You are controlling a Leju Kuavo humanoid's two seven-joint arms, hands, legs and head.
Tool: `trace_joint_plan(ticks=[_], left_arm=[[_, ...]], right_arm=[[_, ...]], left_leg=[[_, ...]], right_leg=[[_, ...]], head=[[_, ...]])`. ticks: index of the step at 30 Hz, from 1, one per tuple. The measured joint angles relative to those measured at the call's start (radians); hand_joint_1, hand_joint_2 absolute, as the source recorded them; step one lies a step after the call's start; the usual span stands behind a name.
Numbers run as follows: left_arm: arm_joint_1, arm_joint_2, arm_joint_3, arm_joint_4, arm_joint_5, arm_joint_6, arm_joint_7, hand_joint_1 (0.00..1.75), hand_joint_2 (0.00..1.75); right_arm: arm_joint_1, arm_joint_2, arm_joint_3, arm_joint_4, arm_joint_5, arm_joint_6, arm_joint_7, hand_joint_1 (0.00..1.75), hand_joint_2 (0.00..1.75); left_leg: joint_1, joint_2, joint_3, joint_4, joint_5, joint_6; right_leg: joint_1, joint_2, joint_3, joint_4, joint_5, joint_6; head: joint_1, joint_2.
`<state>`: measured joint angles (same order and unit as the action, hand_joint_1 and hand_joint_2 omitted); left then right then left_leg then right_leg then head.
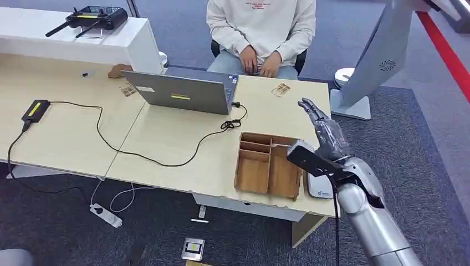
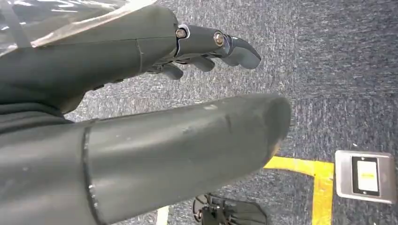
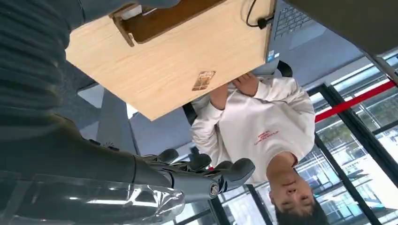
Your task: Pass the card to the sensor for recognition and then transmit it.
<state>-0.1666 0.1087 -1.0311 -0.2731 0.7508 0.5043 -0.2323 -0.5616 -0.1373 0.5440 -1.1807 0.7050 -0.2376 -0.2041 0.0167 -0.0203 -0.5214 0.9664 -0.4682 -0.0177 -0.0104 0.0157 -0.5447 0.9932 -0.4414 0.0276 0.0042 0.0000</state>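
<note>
A small brown card (image 1: pixel 280 89) lies flat on the far right part of the wooden table (image 1: pixel 183 144), just in front of the seated person (image 1: pixel 260 27). My right hand (image 1: pixel 324 130) is raised above the table's right edge with its fingers stretched out, holding nothing, a short way nearer than that card. The right wrist view shows the same card (image 3: pixel 203 80) beyond the hand (image 3: pixel 187 173). A white flat sensor pad (image 1: pixel 320 188) lies at the near right corner, partly behind my forearm. My left hand (image 2: pixel 117 51) hangs over the carpet with nothing in it.
A wooden compartment tray (image 1: pixel 266 164) sits beside the sensor pad. An open laptop (image 1: pixel 185 91) with a black cable stands mid-table, and a second card (image 1: pixel 128 90) lies to its left. A white monitor stand (image 1: pixel 354 94) rises just off the table's right end.
</note>
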Motion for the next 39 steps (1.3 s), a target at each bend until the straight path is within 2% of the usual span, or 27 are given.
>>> trace_joint_plan(ticks=[12, 14, 17, 19, 21, 30, 39], left_arm=[[-0.005, -0.003, -0.003, 0.028, -0.015, -0.027, -0.025, 0.0, 0.0], [-0.008, -0.002, -0.004, 0.029, -0.015, -0.066, 0.021, 0.0, 0.0], [-0.011, 0.019, -0.005, -0.016, -0.043, -0.037, 0.151, 0.0, 0.0], [-0.01, 0.039, -0.006, -0.052, -0.058, -0.012, 0.187, 0.0, 0.0], [-0.008, 0.057, -0.006, -0.082, -0.063, -0.009, 0.199, 0.0, 0.0], [-0.004, 0.091, -0.008, -0.137, -0.098, -0.05, 0.171, 0.0, 0.0], [-0.004, 0.101, -0.008, -0.146, -0.102, -0.052, 0.167, 0.0, 0.0]], right_arm=[[-0.027, 0.042, 0.027, 0.05, 0.068, -0.002, -0.014, 0.0, 1.75], [-0.029, 0.048, 0.034, 0.054, 0.091, 0.004, -0.006, 0.0, 1.75], [-0.029, 0.057, 0.045, 0.043, 0.125, 0.033, 0.038, 0.0, 1.75], [-0.03, 0.062, 0.05, 0.039, 0.133, 0.037, 0.047, 0.0, 1.75], [-0.03, 0.065, 0.056, 0.038, 0.135, 0.037, 0.049, 0.0, 1.75], [-0.031, 0.066, 0.069, 0.038, 0.134, 0.03, 0.055, 0.0, 1.75], [-0.031, 0.065, 0.076, 0.038, 0.139, 0.026, 0.057, 0.0, 1.75]], left_leg=[[0.0, 0.0, 0.0, 0.0, 0.0, 0.0], [0.0, 0.0, 0.0, 0.0, 0.0, 0.0], [0.0, 0.0, 0.0, 0.0, 0.0, 0.0], [0.0, 0.0, 0.0, 0.0, 0.0, 0.0], [0.0, 0.0, 0.0, 0.0, 0.0, 0.0], [0.0, 0.0, 0.0, 0.0, 0.0, 0.0], [0.0, 0.0, 0.0, 0.0, 0.0, 0.0]], right_leg=[[0.0, 0.0, 0.0, 0.0, 0.0, 0.0], [0.0, 0.0, 0.0, 0.0, 0.0, 0.0], [0.0, 0.0, 0.0, 0.0, 0.0, 0.0], [0.0, 0.0, 0.0, 0.0, 0.0, 0.0], [0.0, 0.0, 0.0, 0.0, 0.0, 0.0], [0.0, 0.0, 0.0, 0.0, 0.0, 0.0], [0.0, 0.0, 0.0, 0.0, 0.0, 0.0]], head=[[0.0, 0.0], [0.0, 0.0], [0.0, 0.0], [0.0, 0.0], [0.0, 0.0], [0.0, 0.0], [0.0, 0.0]])
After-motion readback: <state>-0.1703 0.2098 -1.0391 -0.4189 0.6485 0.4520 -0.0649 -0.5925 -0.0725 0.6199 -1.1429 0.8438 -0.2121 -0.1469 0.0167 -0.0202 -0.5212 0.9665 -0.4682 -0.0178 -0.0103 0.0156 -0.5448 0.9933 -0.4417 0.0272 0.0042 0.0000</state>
